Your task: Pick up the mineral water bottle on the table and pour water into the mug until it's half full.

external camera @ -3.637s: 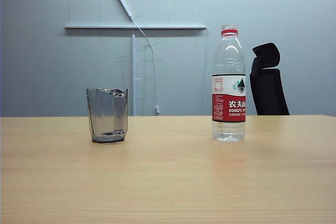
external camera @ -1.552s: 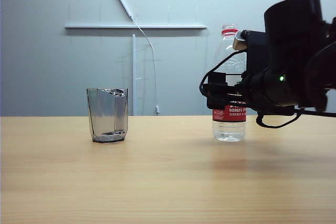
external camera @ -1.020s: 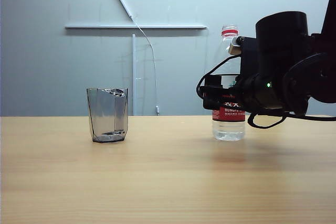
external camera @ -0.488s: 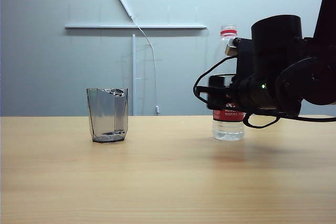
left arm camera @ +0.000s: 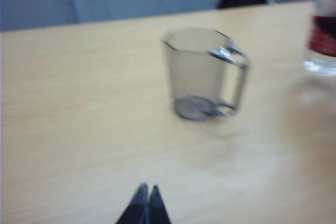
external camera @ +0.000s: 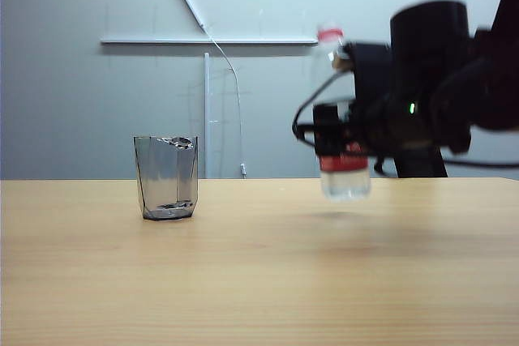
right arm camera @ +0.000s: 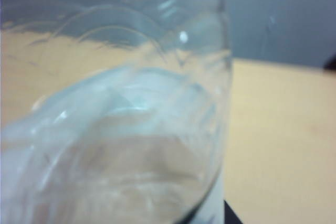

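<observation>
While clamped on the bottle: right gripper [external camera: 334, 139], jaws part-way closed around the labelled middle of the mineral water bottle [external camera: 342, 160], over the right half of the table [external camera: 259, 281]
Bottle against the jaws: body between the fingers, red neck ring above the gripper, clear base hanging below it
Bottle against the table: base off the wood, a faint shadow beneath, neck leaning a little toward the mug side
Right wrist view: filled by the clear ribbed wall of the mineral water bottle [right arm camera: 121, 119], pressed close to the camera; a dark fingertip just visible at the bottom edge
Water: clear liquid in the lower bottle, level too blurred to read
Left gripper: seen only in the left wrist view as two dark fingertips [left arm camera: 145, 208] pressed together, jaws closed on nothing, above bare table [left arm camera: 63, 129]
Left gripper against the mug: well short of it, tips pointing toward it, no contact
Mug [external camera: 166, 177]: upright on the left half of the table, toward the far edge, well apart from the bottle
Mug in the left wrist view: mug [left arm camera: 202, 74] with handle turned toward the bottle side, contents not readable
Bottle in the left wrist view: lower part of the mineral water bottle [left arm camera: 323, 40] at the frame edge, beyond the mug
Sharpness: right arm and bottle blurred in the exterior view
</observation>
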`<move>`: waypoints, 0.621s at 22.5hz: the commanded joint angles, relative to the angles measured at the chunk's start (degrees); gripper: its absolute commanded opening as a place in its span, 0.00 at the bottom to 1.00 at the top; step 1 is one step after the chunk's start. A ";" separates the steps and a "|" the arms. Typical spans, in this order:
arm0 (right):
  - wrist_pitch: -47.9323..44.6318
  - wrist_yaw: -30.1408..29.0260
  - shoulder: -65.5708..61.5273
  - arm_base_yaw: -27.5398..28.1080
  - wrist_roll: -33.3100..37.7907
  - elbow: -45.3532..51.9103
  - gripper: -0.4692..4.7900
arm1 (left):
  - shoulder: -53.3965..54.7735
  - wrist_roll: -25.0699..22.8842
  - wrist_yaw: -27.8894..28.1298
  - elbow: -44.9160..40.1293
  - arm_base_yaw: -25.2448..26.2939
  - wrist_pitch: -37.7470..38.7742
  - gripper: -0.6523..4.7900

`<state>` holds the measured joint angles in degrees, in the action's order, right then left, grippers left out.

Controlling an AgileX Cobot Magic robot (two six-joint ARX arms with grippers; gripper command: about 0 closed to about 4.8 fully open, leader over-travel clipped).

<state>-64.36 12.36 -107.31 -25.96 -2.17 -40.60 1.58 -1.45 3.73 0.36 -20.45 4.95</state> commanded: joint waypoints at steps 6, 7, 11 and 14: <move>26.80 -10.21 4.28 -0.48 -18.43 -17.11 0.62 | -1.25 0.17 0.13 0.15 6.60 -0.74 0.12; 30.82 -11.13 4.26 -0.48 -21.53 -19.74 0.62 | -1.25 0.17 0.11 0.15 6.25 -0.76 0.12; 37.83 -12.46 3.06 -0.48 -30.93 -25.70 0.62 | -1.25 0.17 0.11 0.15 6.16 -0.76 0.12; 40.83 -12.31 1.57 -0.96 -38.21 -28.22 0.62 | -1.25 0.17 0.11 0.15 6.16 -0.74 0.12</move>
<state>-22.48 0.23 -105.80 -26.44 -35.88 -67.66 0.30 -1.45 3.90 0.36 -14.35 4.95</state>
